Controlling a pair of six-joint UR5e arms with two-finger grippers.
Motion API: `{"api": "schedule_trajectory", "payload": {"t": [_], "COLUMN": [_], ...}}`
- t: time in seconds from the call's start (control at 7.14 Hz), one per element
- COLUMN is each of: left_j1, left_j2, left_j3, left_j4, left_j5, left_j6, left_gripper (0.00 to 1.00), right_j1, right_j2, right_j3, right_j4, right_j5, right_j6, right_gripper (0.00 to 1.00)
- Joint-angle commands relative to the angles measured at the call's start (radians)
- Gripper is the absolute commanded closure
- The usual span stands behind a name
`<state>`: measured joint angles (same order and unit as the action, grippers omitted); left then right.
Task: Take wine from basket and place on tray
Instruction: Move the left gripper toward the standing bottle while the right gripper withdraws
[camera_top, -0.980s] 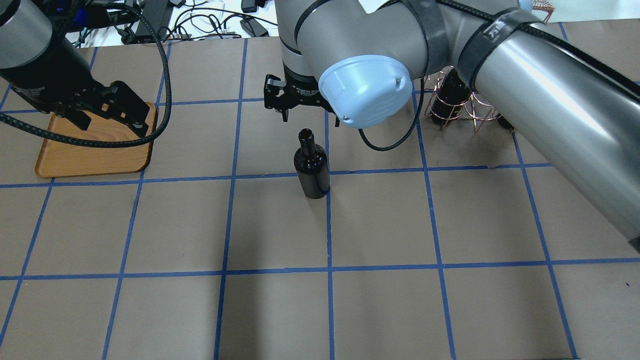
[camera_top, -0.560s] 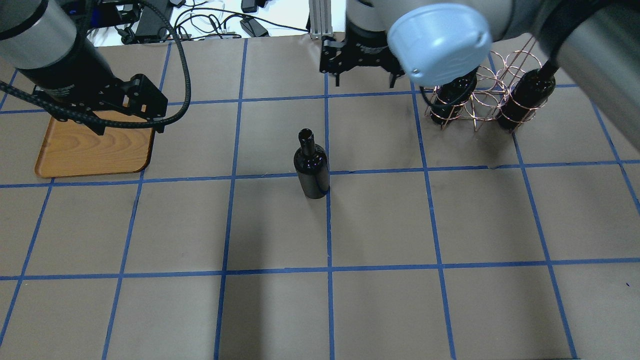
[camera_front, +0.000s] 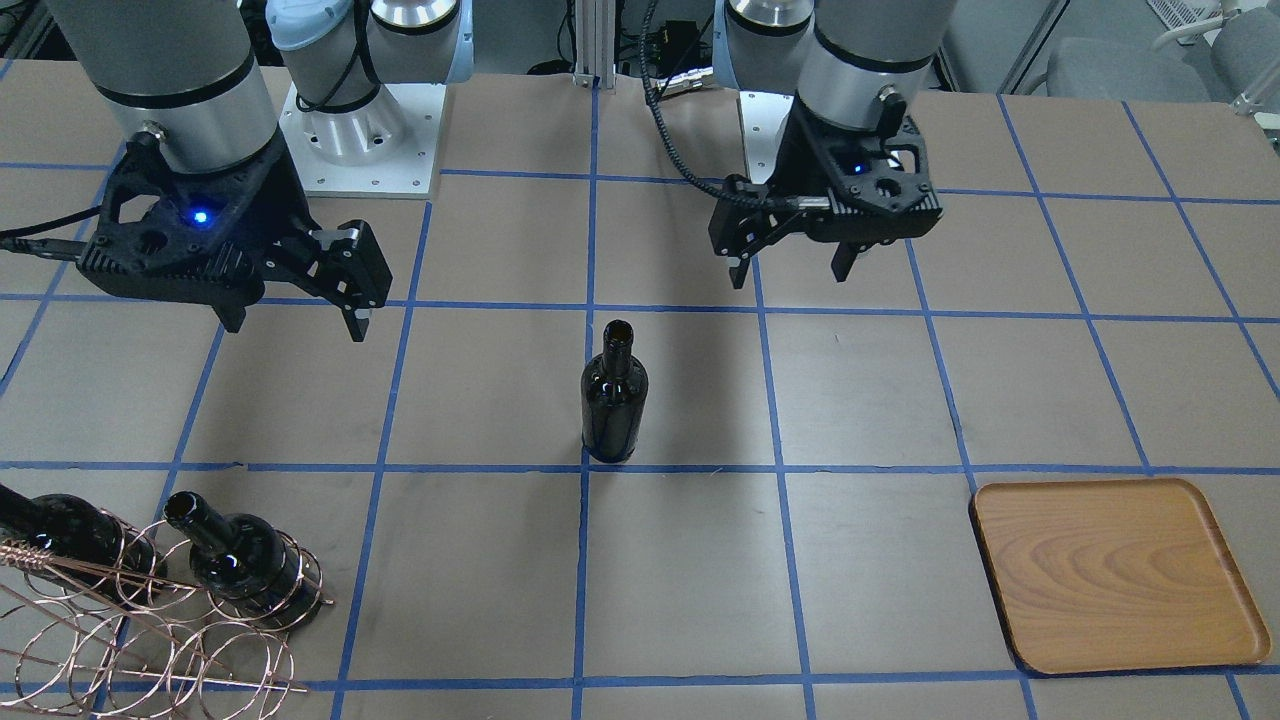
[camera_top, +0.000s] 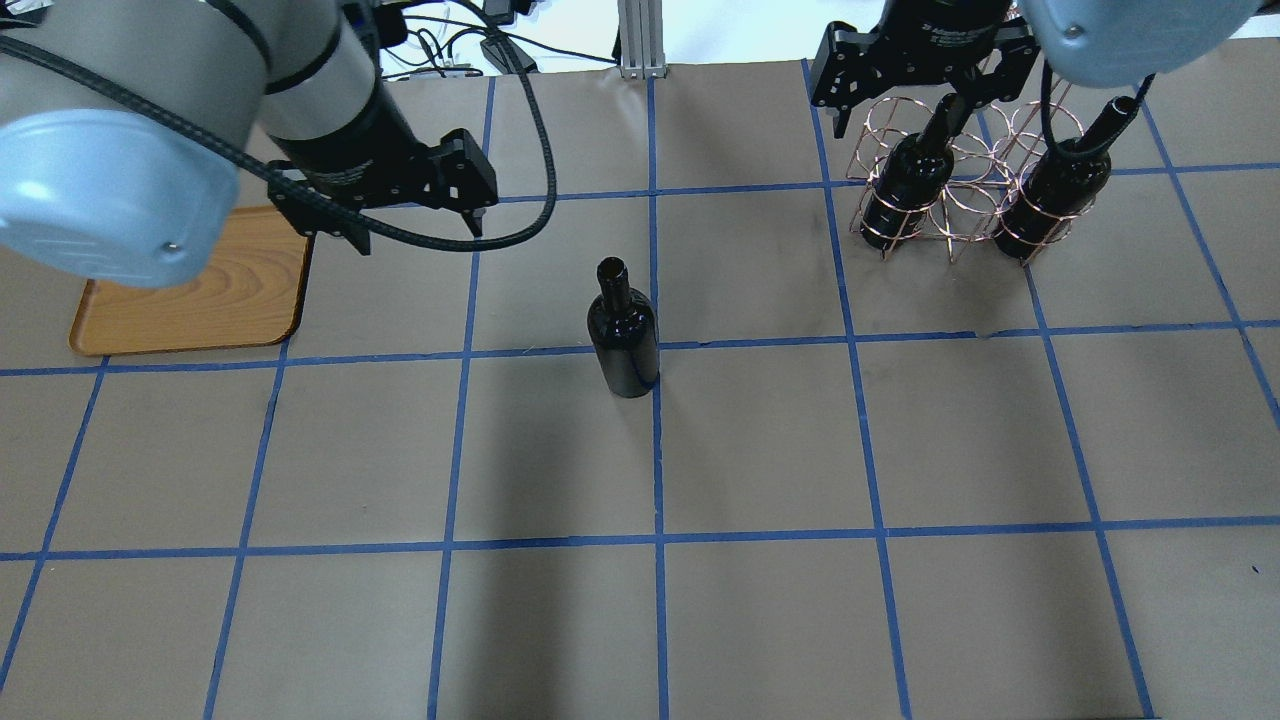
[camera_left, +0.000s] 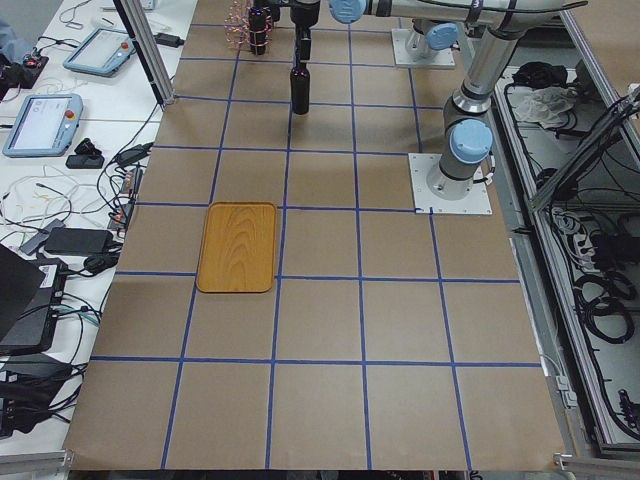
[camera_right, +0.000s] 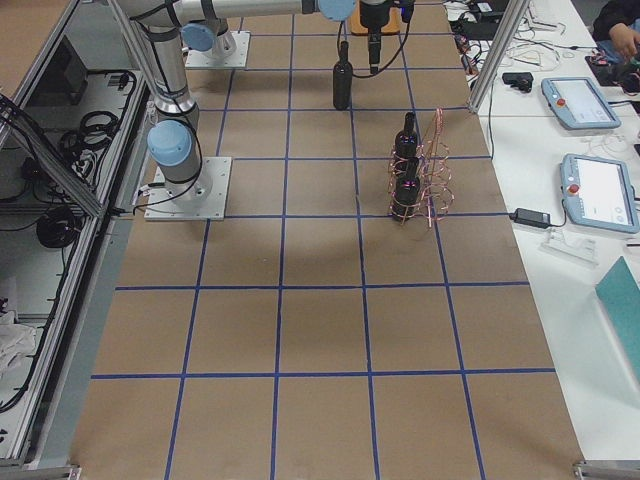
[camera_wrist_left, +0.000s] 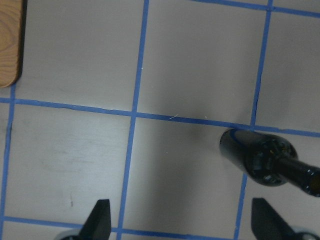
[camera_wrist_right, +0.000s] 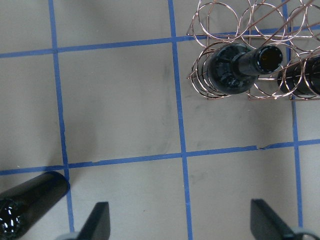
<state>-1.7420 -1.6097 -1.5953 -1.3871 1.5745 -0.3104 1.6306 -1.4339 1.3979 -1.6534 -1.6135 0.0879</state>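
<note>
One wine bottle (camera_top: 623, 340) stands upright and alone on the table's middle (camera_front: 613, 410). Two more bottles (camera_top: 905, 190) (camera_top: 1050, 195) sit in the copper wire basket (camera_top: 950, 215) at the far right. The wooden tray (camera_top: 200, 300) lies empty at the far left. My left gripper (camera_top: 420, 235) is open and empty, in the air between the tray and the standing bottle, which shows in its wrist view (camera_wrist_left: 260, 160). My right gripper (camera_top: 905, 100) is open and empty, above the table just left of the basket (camera_wrist_right: 260, 65).
The table is brown with a blue tape grid (camera_top: 655, 450). Cables and devices lie past its far edge (camera_top: 480, 40). The arms' base plates (camera_front: 360, 150) stand on the robot's side of the table. The standing bottle is about one grid square from each gripper.
My right gripper has left the standing bottle and moved right to the basket. My left gripper has moved right from over the tray toward the bottle. The bottle has not moved.
</note>
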Motion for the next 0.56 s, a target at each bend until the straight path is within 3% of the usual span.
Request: {"api": "schedule_trajectory", "payload": {"t": [0.0, 0.42], "left_j1": [-0.114, -0.126], "left_j2": [-0.099, -0.150], "left_j3": [0.000, 0.002], "left_j4": [0.123, 0.152], "left_j5": [-0.001, -0.072], "left_j6": [-0.143, -0.209], "left_gripper": [0.00, 0.00], "right_j1": [-0.009, -0.012], "right_j2": [-0.014, -0.022], "right_j3": [0.021, 0.032], "right_j4": [0.024, 0.026], "right_j5": [-0.003, 0.004], "right_j6": [-0.077, -0.099], "right_gripper": [0.00, 0.00]}}
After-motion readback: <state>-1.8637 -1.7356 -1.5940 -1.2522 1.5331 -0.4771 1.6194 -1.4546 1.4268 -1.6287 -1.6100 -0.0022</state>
